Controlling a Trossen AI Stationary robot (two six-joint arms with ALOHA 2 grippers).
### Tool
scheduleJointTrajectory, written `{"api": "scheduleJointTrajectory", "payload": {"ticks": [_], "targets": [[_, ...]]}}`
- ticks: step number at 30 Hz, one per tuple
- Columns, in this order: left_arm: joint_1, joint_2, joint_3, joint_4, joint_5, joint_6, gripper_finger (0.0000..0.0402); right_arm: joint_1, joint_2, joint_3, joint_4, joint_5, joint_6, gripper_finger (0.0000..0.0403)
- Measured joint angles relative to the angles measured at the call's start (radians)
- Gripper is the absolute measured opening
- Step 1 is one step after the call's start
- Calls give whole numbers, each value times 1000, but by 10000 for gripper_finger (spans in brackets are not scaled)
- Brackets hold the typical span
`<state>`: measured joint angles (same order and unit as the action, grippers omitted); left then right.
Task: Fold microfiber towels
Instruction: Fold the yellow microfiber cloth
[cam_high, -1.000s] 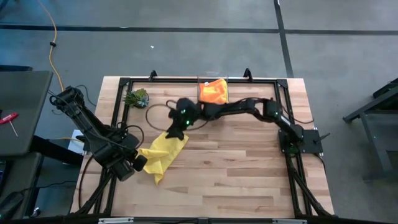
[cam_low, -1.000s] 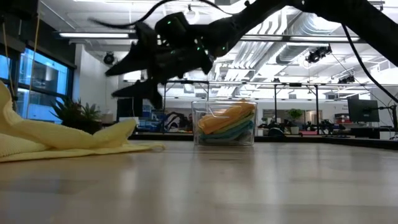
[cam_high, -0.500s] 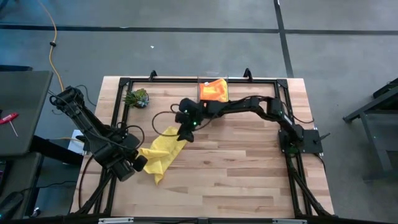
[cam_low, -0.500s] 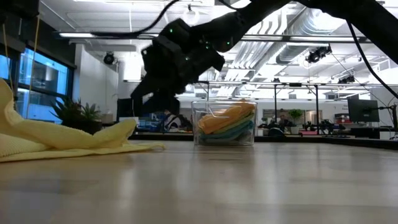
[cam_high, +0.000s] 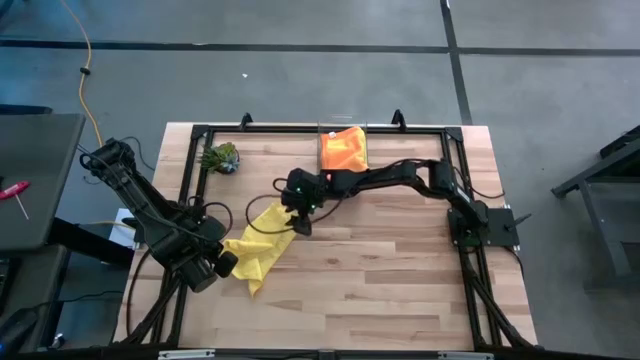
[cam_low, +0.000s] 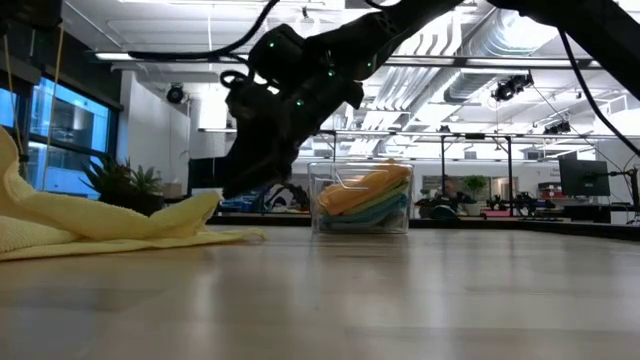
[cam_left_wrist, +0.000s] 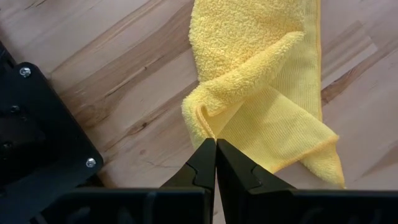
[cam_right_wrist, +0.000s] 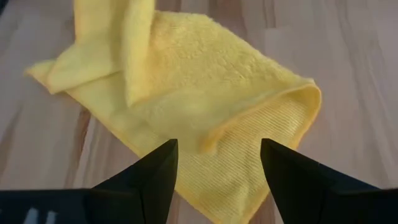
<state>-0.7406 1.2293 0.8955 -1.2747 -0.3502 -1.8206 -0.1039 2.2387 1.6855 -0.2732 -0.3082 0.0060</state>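
A yellow microfiber towel (cam_high: 258, 244) lies crumpled on the table's left half, and it also shows in the low view (cam_low: 120, 222). My left gripper (cam_left_wrist: 216, 142) is shut on its near-left end (cam_high: 228, 260). My right gripper (cam_high: 298, 226) is open and points down at a slant. It hangs just above the towel's far-right end (cam_right_wrist: 273, 102), with one finger (cam_right_wrist: 163, 163) on each side of a rolled-over fold. An orange towel (cam_high: 344, 148) lies on top of other folded towels in a clear box (cam_low: 362, 198) at the far edge. My left gripper pinches a bunched edge of the yellow towel (cam_left_wrist: 204, 122) between its two shut fingers, coming steeply from above. That end is raised off the table (cam_low: 8, 165). The rest of the towel trails away slack and lies on the wood.
A small green leafy clump (cam_high: 220, 158) sits at the far left. A black frame (cam_high: 300, 130) runs around the tabletop. Bare wood (cam_high: 380, 270) stretches across the middle and near right.
My right gripper has rolled and tipped to slant more steeply down. It has sunk a little toward the yellow towel's far-right end and stayed open. The towel and my left gripper have kept still.
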Motion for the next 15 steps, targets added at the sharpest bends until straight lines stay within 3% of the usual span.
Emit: {"api": "scheduleJointTrajectory", "payload": {"ticks": [15], "targets": [[0,-1,0,0,-4,0,0,47,58,1,74,-37,117,222]]}}
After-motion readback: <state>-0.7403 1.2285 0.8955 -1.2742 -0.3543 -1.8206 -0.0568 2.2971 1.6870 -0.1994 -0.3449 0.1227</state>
